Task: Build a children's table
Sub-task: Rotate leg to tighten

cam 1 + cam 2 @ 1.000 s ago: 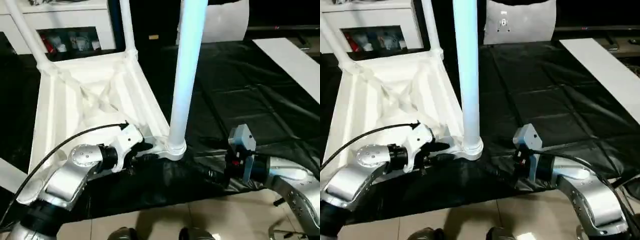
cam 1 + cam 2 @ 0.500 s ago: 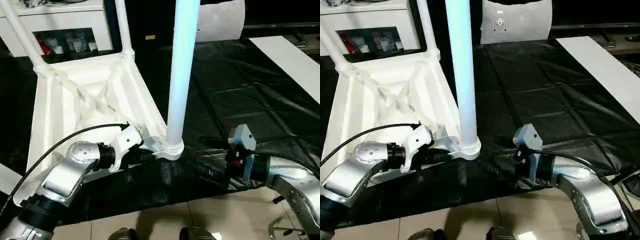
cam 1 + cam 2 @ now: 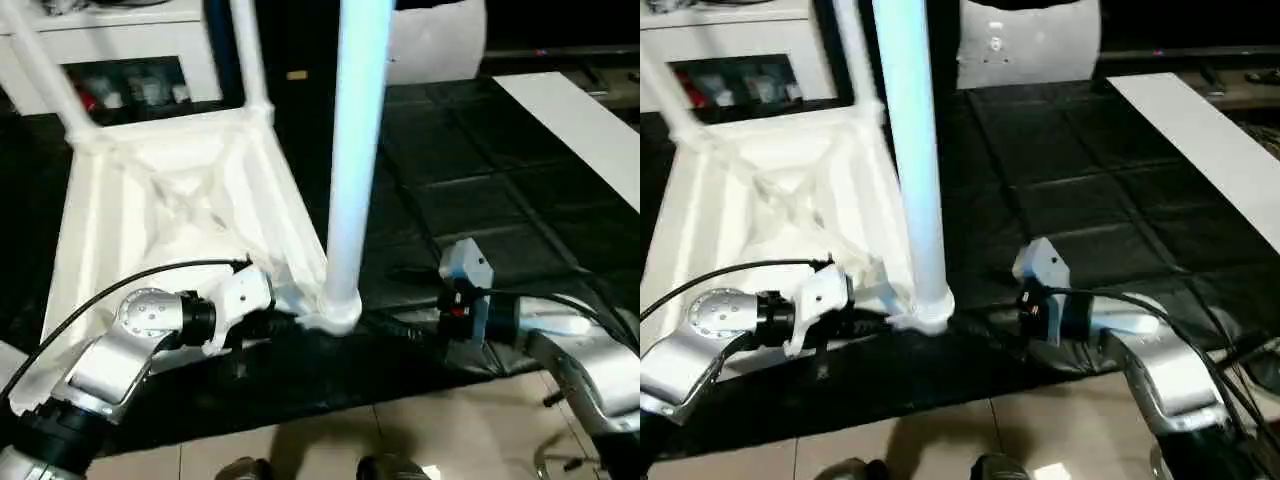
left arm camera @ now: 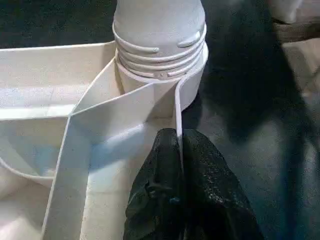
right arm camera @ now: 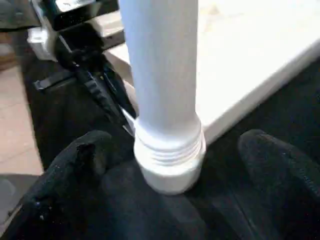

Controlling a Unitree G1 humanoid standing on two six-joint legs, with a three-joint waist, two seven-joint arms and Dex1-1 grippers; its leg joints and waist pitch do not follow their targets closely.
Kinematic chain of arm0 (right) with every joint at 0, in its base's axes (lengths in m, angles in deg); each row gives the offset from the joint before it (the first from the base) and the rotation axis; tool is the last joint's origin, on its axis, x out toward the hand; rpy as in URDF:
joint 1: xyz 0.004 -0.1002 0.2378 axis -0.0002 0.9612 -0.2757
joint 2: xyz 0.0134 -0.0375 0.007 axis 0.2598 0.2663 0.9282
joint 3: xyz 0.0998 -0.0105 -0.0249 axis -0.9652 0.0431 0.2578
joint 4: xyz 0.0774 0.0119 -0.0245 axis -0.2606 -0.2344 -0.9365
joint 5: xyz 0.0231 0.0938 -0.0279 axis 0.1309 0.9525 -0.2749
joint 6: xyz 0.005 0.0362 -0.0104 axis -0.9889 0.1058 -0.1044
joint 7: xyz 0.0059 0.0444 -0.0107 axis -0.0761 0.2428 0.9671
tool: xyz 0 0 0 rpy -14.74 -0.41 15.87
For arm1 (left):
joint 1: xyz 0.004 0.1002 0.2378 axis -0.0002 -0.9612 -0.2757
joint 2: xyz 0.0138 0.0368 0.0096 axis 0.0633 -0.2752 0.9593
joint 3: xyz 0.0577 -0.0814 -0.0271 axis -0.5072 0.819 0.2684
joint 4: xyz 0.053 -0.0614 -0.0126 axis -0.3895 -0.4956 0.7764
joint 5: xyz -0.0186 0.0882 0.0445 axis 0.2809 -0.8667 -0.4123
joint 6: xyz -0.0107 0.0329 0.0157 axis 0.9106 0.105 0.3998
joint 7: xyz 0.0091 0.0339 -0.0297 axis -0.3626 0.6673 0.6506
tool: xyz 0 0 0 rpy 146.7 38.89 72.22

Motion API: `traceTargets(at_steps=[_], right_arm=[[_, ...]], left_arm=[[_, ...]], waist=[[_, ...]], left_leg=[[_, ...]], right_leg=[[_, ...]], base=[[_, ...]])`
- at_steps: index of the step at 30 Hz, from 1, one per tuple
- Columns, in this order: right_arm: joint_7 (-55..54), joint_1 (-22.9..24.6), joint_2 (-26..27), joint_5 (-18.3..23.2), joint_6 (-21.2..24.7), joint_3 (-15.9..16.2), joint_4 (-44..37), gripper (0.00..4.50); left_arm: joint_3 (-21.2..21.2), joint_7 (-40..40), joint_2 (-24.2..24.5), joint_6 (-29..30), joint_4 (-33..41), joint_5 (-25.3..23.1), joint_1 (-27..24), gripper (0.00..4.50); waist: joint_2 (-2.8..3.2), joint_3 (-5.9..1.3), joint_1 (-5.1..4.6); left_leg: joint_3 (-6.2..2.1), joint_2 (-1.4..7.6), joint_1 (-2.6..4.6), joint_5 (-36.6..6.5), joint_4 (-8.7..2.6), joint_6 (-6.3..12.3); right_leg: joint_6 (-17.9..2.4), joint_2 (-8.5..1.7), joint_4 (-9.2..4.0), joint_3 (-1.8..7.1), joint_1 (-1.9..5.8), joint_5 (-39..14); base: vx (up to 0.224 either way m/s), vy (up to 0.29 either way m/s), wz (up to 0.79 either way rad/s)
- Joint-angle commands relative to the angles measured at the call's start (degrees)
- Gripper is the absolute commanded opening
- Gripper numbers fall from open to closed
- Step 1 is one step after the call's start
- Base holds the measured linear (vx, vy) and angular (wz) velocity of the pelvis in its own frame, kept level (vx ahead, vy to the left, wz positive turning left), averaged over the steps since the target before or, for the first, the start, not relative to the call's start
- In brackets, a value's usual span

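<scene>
Left eye view: the children's table (image 3: 170,200) lies upside down on a black sheet (image 3: 480,180), its X-ribbed underside facing up; two white legs (image 3: 250,55) rise from the far corner sockets, and a third leg (image 3: 355,150) stands upright in the near corner socket closest to the robot's right side; the left gripper (image 4: 176,165), reaching in from the robot's left over the near edge, has its two black fingers (image 4: 155,190) pressed together on the thin upright rim of the tabletop just beside that socket, one finger on each face of the wall, as the left wrist view shows; the ridged collar (image 4: 159,47) of the leg sits seated in the socket right ahead of the pinching fingertips; the right gripper (image 5: 170,155) hovers low on the other side of the same leg with its jaws spread wide, one finger (image 5: 75,170) on either side of the collar and neither touching it; a long white board (image 3: 580,120) lies on the sheet at far right; a white cabinet (image 3: 120,40) stands behind the table; tiled floor (image 3: 420,440) shows at the near edge.
</scene>
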Motion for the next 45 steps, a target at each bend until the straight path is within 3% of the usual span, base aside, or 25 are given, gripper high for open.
traceTargets(at_steps=[1,3,5,11,30,36,40,43,45], right_arm=[[5.3,-2.6,0.2,0.8,-2.0,1.5,3.2,4.5],[6.9,-4.0,0.4,1.0,-2.3,1.9,4.9,4.5],[8.2,-5.1,0.9,1.3,-2.4,2.1,6.6,4.23],[16.0,-8.9,1.6,2.3,-1.7,4.4,12.7,3.71],[22.3,-12.2,2.9,0.3,-3.3,7.0,18.6,2.23],[22.5,-9.8,2.9,2.0,-0.8,6.4,15.9,2.07],[16.0,-5.4,3.8,2.7,2.4,5.1,10.3,2.06],[6.4,-2.4,6.6,-0.6,4.0,5.1,6.6,2.05],[-1.7,-1.0,10.5,-2.0,7.0,4.2,4.8,2.04]], left_arm=[[-4.8,5.7,-0.2,-2.6,-2.1,-0.3,0.5,0.06],[-5.3,6.9,-0.2,-3.5,-2.8,-0.6,1.3,0.06],[-5.9,8.3,-0.1,-4.1,-3.0,-0.6,1.9,0.0],[-7.4,12.7,0.1,-6.9,-5.7,-2.0,4.7,0.0],[-6.9,15.9,-0.8,-8.2,-10.7,-2.2,8.7,0.0],[-5.5,15.2,-2.3,-5.7,-11.1,-0.1,8.6,0.0],[-3.3,7.2,-6.6,0.3,-11.7,-0.2,10.5,0.0],[-2.3,2.4,-9.6,3.5,-12.2,-0.8,12.2,0.0],[-1.8,-0.6,-12.1,5.7,-12.6,-0.9,13.3,0.0]], waist=[[-0.63,-3.93,0.1],[-0.43,-3.94,0.58],[-0.41,-4.03,1.34],[-0.38,-3.65,1.79],[-0.27,-2.91,2.12],[0.12,-2.84,2.25],[-0.11,-2.57,2.53],[-0.19,-2.42,2.12],[-0.15,-1.84,1.05]], left_leg=[[-1.89,4.05,1.81,-12.7,-3.95,3.0],[-1.9,4.15,1.84,-12.4,-3.93,2.99],[-1.85,4.36,2.11,-11.9,-4.03,2.53],[-1.96,4.38,2.04,-14.2,-4.31,1.36],[-2.23,4.51,2.19,-18.0,-4.86,-0.1],[-2.16,4.57,2.29,-18.5,-5.02,-0.41],[-2.11,4.58,2.42,-18.5,-5.06,-0.12],[-2.51,4.37,1.99,-19.4,-5.21,-0.6],[-2.97,3.87,2.19,-23.2,-5.15,-1.85]], right_leg=[[-12.2,-4.76,-4.31,2.91,1.71,-15.9],[-12.4,-4.89,-4.28,2.97,1.76,-15.8],[-12.5,-4.83,-4.03,2.96,1.69,-14.7],[-12.5,-4.88,-4.07,2.92,1.68,-16.4],[-11.7,-4.97,-4.6,2.97,1.26,-21.6],[-12.1,-4.99,-4.58,3.1,1.21,-20.7],[-11.9,-5.05,-4.9,3.23,1.06,-21.6],[-10.7,-5.32,-5.12,3.14,1.23,-25.3],[-7.5,-5.5,-6.13,2.95,0.55,-35.1]], base=[[0.0,0.0,0.0],[0.0,0.0,0.0],[0.0,0.0,0.0],[0.0,0.0,0.0],[0.0,0.0,0.0],[0.0,0.0,0.0],[0.0,0.0,0.0],[0.0,0.0,0.0],[0.0,0.0,0.0]])
